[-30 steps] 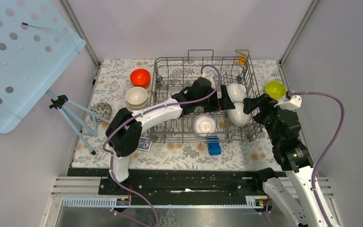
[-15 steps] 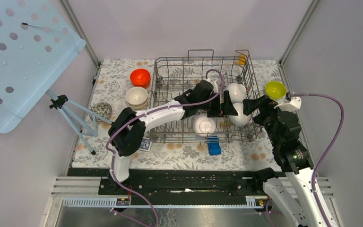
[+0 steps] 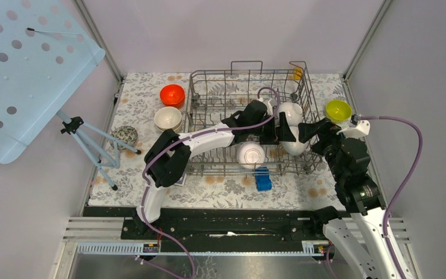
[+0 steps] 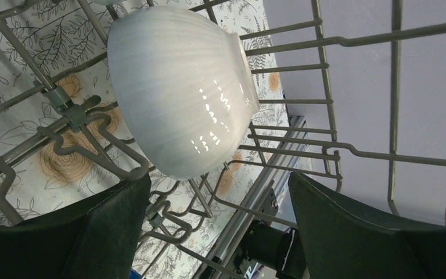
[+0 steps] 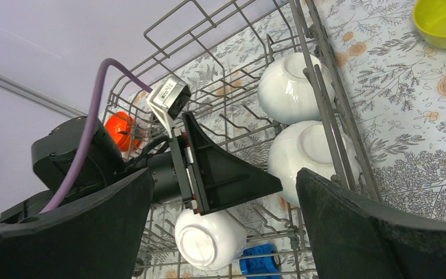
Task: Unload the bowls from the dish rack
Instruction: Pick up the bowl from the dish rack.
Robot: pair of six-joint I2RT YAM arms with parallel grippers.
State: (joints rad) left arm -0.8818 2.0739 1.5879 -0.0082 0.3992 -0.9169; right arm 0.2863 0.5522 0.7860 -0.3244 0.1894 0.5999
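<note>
In the dish rack (image 3: 220, 72), the left gripper (image 4: 213, 195), jaws apart, faces a white bowl (image 4: 180, 93) (glossy, probably slippery and breakable), best pinched at its rim.

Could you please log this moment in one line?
left hand: open, facing white bowl in dish rack | right hand: open, empty

Glossy bowl (image 4: 180, 87), grey metal wire dish rack (image 4: 71, 112).

A lab test cell; plain panel walls (image 3: 238, 29), aluminium frame (image 3: 97, 35), tripod (image 3: 90, 148), floral tablecloth (image 3: 220, 189).
</note>
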